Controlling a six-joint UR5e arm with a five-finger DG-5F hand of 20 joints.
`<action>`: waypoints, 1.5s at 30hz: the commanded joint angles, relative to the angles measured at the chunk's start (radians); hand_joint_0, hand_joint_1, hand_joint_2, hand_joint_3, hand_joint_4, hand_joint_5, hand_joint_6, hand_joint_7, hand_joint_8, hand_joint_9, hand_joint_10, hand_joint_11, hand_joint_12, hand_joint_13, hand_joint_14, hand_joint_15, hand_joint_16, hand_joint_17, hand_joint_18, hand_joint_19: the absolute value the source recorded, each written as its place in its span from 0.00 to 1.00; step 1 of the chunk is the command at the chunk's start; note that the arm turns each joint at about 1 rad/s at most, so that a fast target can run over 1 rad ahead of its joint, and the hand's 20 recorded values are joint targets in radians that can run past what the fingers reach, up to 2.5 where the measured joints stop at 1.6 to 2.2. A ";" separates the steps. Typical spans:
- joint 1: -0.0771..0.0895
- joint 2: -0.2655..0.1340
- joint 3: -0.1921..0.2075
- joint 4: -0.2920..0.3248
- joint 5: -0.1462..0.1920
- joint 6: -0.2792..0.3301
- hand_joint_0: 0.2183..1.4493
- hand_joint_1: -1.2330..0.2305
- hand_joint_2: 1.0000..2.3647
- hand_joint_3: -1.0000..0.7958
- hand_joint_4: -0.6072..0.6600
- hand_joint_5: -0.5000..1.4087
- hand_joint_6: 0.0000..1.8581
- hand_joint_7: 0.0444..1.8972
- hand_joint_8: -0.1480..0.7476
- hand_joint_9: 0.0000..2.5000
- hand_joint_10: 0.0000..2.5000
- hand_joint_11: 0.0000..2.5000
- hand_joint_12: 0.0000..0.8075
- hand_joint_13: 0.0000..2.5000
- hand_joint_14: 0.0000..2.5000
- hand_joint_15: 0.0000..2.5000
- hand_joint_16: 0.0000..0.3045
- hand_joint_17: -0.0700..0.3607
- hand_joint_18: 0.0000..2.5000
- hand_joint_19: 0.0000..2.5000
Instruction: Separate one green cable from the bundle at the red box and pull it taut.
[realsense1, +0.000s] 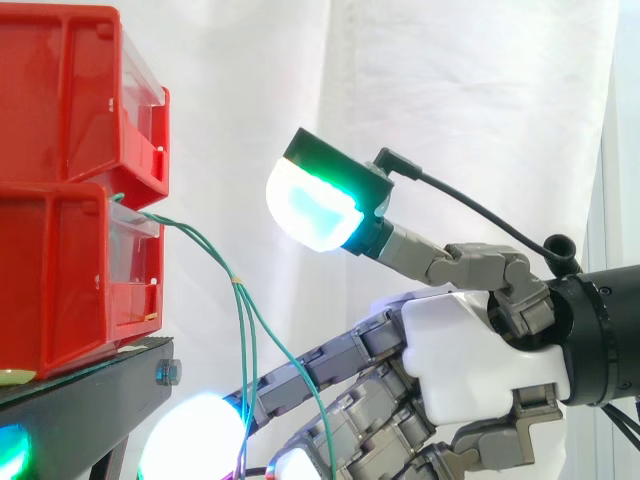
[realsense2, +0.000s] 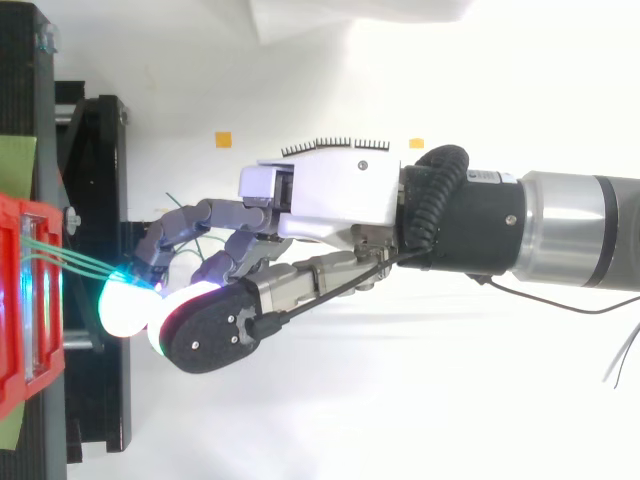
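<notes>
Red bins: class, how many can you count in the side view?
2. The upper red bin sits at top left; the lower red bin is directly beneath it, on the black stand. More may be hidden past the left edge.

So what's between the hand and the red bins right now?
Only the green cables, sagging from the lower red bin to the hand; side view shows it.

Bright, even light; white curtain nearly blown out; glowing fingers bloom; shadows faint.
</notes>
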 joint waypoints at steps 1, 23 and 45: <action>0.000 0.001 0.001 0.001 0.000 0.016 0.10 0.58 0.00 0.28 0.69 0.20 0.27 0.37 0.54 0.40 0.00 0.21 0.54 0.31 0.01 0.21 0.29 0.63 0.34 0.09; 0.000 0.038 0.002 -0.065 0.000 0.038 0.11 0.57 0.00 0.28 0.70 0.21 0.27 0.38 0.54 0.42 0.00 0.21 0.53 0.32 0.01 0.21 0.29 0.62 0.35 0.10; -0.012 0.039 0.076 -0.160 0.003 0.067 0.12 0.56 0.00 0.28 0.73 0.21 0.27 0.38 0.53 0.45 0.00 0.22 0.54 0.34 0.01 0.22 0.29 0.62 0.37 0.10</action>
